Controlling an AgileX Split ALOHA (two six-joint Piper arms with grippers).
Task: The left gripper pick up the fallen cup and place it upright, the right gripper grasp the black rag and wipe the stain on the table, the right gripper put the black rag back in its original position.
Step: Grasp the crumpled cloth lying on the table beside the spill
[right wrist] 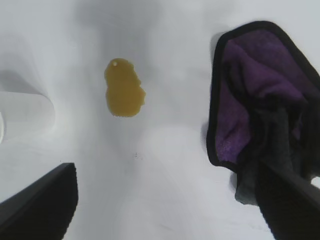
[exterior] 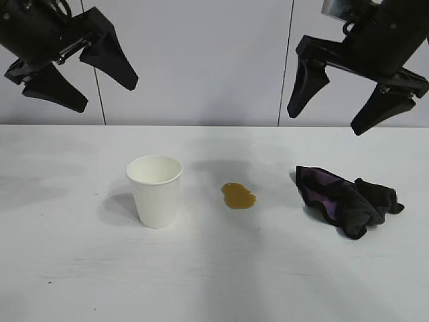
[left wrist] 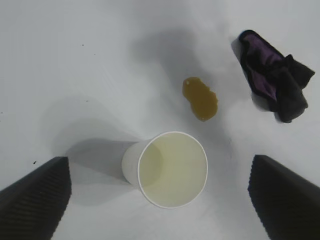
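the white cup [exterior: 155, 190] stands upright left of the glossy brown stain [exterior: 238, 196], the crumpled black-and-purple rag [exterior: 347, 200] lies right of it, and both the left gripper [exterior: 80, 72] and right gripper [exterior: 333, 107] hang spread above.

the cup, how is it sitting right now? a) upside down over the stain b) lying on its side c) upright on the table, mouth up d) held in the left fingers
c: the cup stands upright on the table with its open mouth up, apart from the stain, while the left gripper hangs open above it.
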